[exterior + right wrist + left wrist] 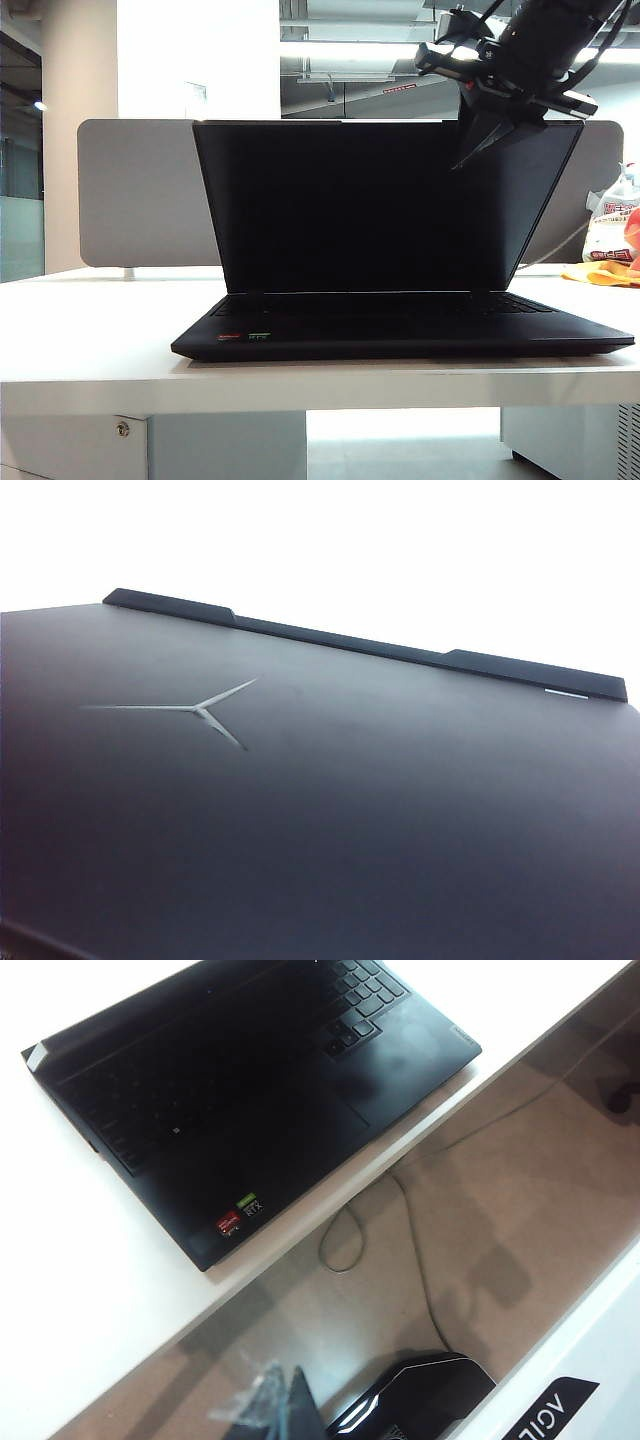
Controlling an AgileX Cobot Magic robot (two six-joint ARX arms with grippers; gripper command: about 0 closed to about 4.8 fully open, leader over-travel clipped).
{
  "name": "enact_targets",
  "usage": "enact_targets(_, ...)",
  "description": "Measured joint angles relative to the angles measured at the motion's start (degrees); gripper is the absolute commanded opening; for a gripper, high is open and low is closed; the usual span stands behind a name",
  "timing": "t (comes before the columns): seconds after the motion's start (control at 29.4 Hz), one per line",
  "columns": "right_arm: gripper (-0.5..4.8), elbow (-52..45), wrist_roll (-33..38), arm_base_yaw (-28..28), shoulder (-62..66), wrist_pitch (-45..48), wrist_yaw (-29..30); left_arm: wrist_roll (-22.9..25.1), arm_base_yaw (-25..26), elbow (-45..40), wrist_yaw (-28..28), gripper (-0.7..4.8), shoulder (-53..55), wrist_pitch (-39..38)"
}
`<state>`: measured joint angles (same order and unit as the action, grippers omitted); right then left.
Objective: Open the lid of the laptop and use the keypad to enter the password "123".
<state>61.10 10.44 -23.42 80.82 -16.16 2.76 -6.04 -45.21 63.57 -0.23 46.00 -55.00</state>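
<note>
1. Right hand (478, 140) hangs at the top right corner of the lid (380, 205), its dark fingers pressed together into a point with nothing between them, tip just in front of the screen's upper edge.
2. Left hand's camera looks down from off the table (90, 340) edge at the keyboard, and the hand is closed.
3. Laptop (400, 335) sits near the front edge of the white table, base flat, lid standing up and leaning slightly back before the grey divider board (135, 195).
4. Looks: slim, matte black all over, screen dark, red and green stickers (240, 1215) on the palm rest, a silver three-pointed emblem (205, 710) on the lid's outer face.
5. Handling, as I judge it: the lid is a stiff thin panel on a firm hinge, smooth enough to slip, so push at its top edge rather than pinch it.
6. Keypad (365, 990) lies at the right end of the keyboard: low flat keys, light travel, best tapped with one closed fingertip, straight down.
</note>
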Motion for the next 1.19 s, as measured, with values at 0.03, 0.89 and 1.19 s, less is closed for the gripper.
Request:
enact_targets(0.03, -0.09, 0.02, -0.04, 0.0, 0.04, 0.02, 0.0, 0.0, 0.0, 0.0, 0.0, -0.05, 0.0, 0.0)
enact_targets(0.89, -0.09, 8.17, -1.44, 1.79, 5.29, -2.95, -1.27, -0.2, -0.02, 0.15, 3.89, -0.06, 0.0, 0.59)
enact_targets(1.19, -0.09, 16.81, -2.89, 2.38, 10.03, -7.32, -1.14, -0.2, -0.02, 0.15, 3.89, -0.05, 0.0, -0.26)
